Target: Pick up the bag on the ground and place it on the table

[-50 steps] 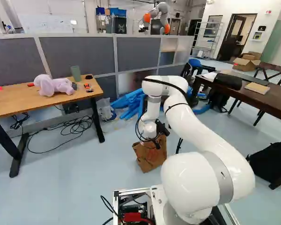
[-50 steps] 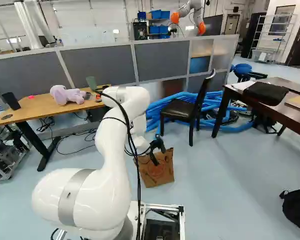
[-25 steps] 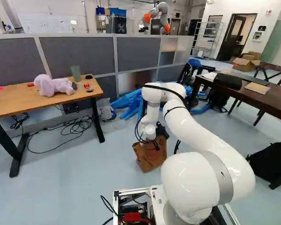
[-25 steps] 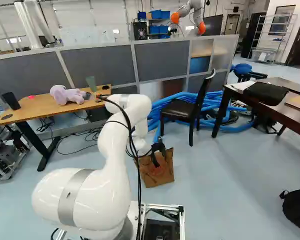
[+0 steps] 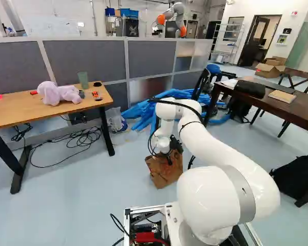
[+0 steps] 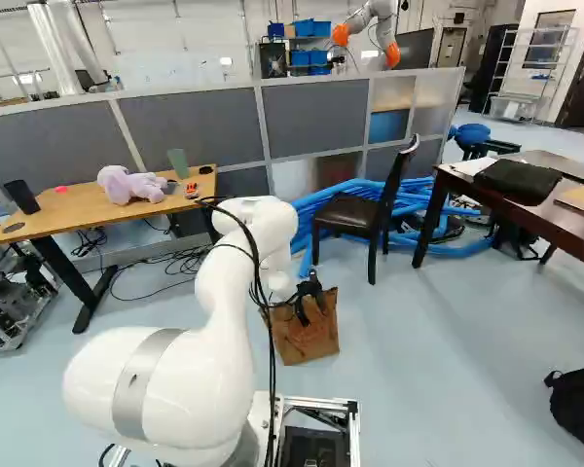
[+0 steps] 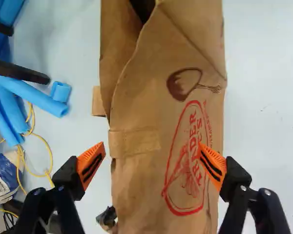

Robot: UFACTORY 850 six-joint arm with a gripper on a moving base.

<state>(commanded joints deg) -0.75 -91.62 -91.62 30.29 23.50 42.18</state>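
Grey partitions (image 5: 84,56) line a workshop with a pale blue floor (image 5: 92,205); ahead of them, a light wooden table (image 5: 20,113) at the left of the left base view holds a lilac plush toy (image 5: 56,94). One white robot arm (image 5: 210,138) rises from its joint at the foot of the base views, slants forward and up to a high bend, then folds steeply downward. At its end, the black gripper (image 6: 312,316) points down at a brown paper bag (image 6: 307,342) standing on the floor. In the wrist view, the gripper (image 7: 152,146) has its two orange-padded fingers spread wide: one beside the bag's edge, the other over its red-printed face. Whether either touches the paper cannot be told.
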